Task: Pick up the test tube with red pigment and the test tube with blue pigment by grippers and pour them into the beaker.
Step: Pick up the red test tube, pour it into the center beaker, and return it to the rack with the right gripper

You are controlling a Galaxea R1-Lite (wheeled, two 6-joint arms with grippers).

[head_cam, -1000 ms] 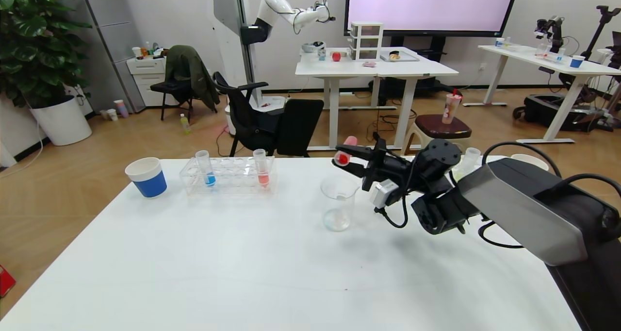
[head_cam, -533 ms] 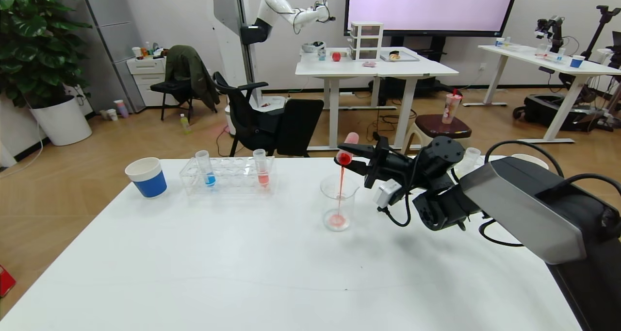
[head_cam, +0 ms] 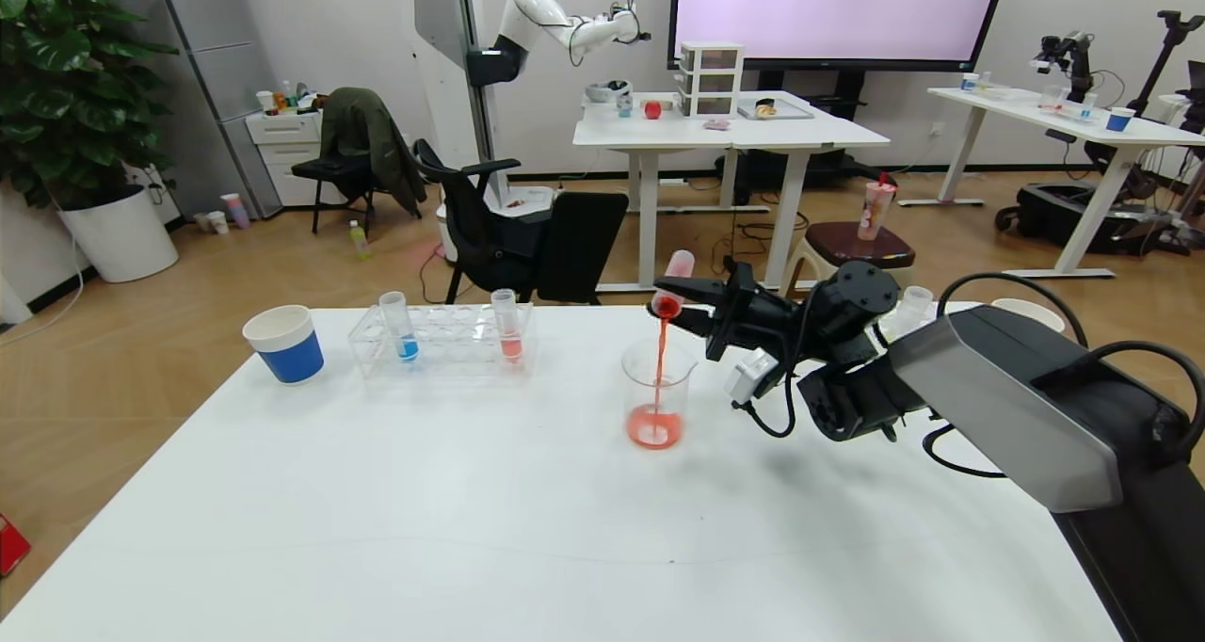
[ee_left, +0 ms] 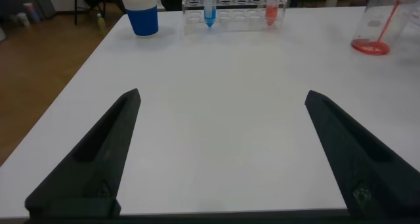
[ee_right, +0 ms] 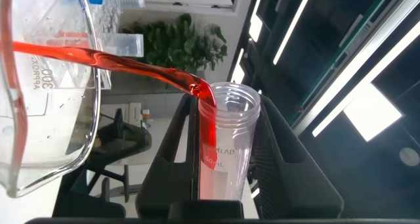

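My right gripper (head_cam: 680, 305) is shut on the test tube with red pigment (head_cam: 670, 289) and holds it tipped mouth-down over the beaker (head_cam: 656, 390). A thin red stream runs from the tube into the beaker, where red liquid pools at the bottom. The right wrist view shows the tube (ee_right: 226, 145) between the fingers and the beaker's wall (ee_right: 46, 106) close by. The test tube with blue pigment (head_cam: 399, 326) stands upright in the clear rack (head_cam: 442, 343) at the back left. My left gripper (ee_left: 223, 99) is open and empty, low over the table's near side.
A tube with salmon-orange liquid (head_cam: 507, 325) stands in the same rack. A white paper cup with a blue sleeve (head_cam: 284, 343) sits left of the rack. Another cup (head_cam: 1026, 312) and a clear tube (head_cam: 911, 309) stand behind my right arm.
The red tube has tipped further and begun pouring. The beaker went from empty to holding a red pool that has grown. The right gripper barely shifted.
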